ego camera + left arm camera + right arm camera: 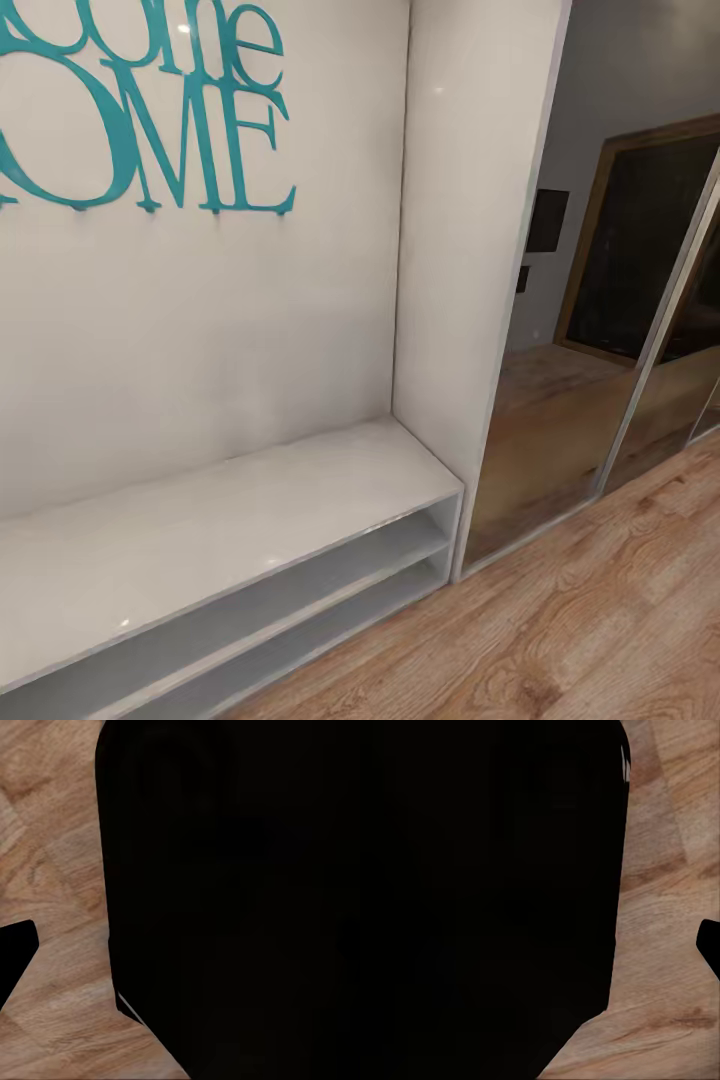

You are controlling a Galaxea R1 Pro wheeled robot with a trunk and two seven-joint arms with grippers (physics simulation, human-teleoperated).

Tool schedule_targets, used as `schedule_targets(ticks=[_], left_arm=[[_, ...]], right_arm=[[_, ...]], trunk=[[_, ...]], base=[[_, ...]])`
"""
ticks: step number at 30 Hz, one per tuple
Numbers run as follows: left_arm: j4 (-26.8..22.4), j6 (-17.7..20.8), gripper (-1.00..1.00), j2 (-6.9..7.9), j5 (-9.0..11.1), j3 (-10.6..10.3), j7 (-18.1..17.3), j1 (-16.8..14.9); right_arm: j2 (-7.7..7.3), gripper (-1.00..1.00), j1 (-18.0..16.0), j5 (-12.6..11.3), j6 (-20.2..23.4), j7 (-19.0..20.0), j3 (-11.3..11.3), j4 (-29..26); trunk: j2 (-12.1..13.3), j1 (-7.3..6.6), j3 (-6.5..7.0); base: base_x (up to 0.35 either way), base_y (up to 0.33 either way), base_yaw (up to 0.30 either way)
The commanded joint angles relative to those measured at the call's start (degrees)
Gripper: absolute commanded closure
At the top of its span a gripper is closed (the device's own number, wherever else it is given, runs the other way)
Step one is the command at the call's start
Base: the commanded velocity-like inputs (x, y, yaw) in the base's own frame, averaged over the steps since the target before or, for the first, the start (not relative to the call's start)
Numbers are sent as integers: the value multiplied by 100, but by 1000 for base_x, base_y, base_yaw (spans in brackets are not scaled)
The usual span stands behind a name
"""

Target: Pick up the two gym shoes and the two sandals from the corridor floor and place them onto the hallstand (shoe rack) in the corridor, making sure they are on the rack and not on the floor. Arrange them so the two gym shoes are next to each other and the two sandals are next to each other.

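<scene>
Facing a white bench with teal lettering at upper left, corridor floor lower right, mirrored door beside it, gripper openings impossible to tell, wrist views mostly black.

Dark robot body, end effector state unclear

Head camera angled down at a white bench with teal lettering, both wrist cameras close above wood floor, floor shared by all 3.
</scene>
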Motion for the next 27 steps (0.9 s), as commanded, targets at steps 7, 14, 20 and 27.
schedule_targets(ticks=[7, 14, 20, 27], left_arm=[[-227, -131, -100, -20, 9, -13, -18, -39], [-453, -356, -100, -14, 6, 5, -9, -36], [-647, -549, -100, -66, -10, -11, -9, -40], [-874, -774, -100, -132, 4, -11, -9, -167]], right_arm=[[-13, -100, -53, -11, -17, 140, -26, -228], [-24, -100, -53, -17, -9, 134, -132, -454], [-23, -100, -53, -17, -15, 136, -233, -647], [-37, -100, -53, -9, -52, 140, -244, -873]], trunk=[[-2, 0, -3], [-2, 0, -3], [-2, 0, -3], [-2, 0, -3]], base=[[0, 0, 0], [0, 0, 0], [0, 0, 0], [0, 0, 0]])
